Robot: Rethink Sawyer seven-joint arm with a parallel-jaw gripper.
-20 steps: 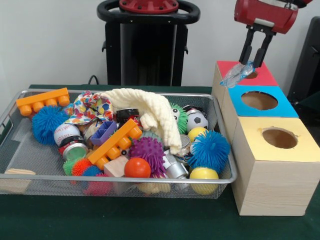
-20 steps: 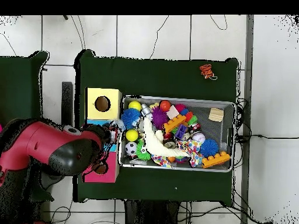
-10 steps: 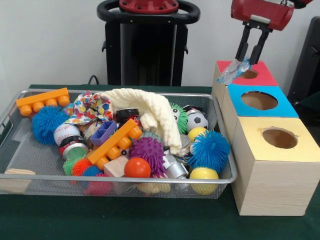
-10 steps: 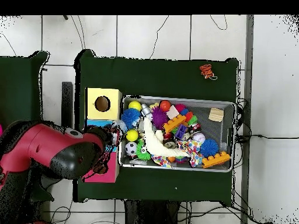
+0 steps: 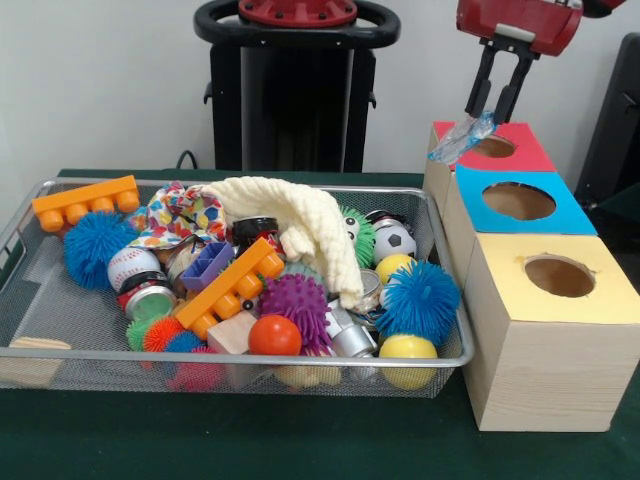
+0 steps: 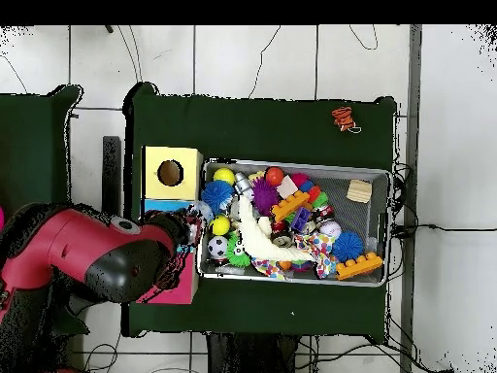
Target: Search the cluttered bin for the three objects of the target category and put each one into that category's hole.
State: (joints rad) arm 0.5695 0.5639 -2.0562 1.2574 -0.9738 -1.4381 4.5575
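Note:
My gripper (image 5: 489, 113) hangs above the left edge of the red-topped box (image 5: 523, 152), shut on a crumpled clear-blue plastic wrapper (image 5: 458, 140) that dangles just left of the red box's hole (image 5: 492, 147). In the overhead view the red arm (image 6: 97, 262) hides most of the red box, and the gripper (image 6: 190, 226) shows beside the bin. The wire-mesh bin (image 5: 230, 360) is full of mixed toys: spiky balls, orange bricks, tins, a cream cloth (image 5: 300, 222), and a patterned cloth (image 5: 180, 212).
A blue-topped box (image 5: 520, 203) and a yellow-topped box (image 5: 560, 278), each with a round hole, stand in a row in front of the red one, to the right of the bin. A small orange-red object (image 6: 342, 118) lies on the green tablecloth in front of the bin.
The gripper has risen and drifted slightly left over the red box, carrying the plastic wrapper with it. Nothing in the bin has moved.

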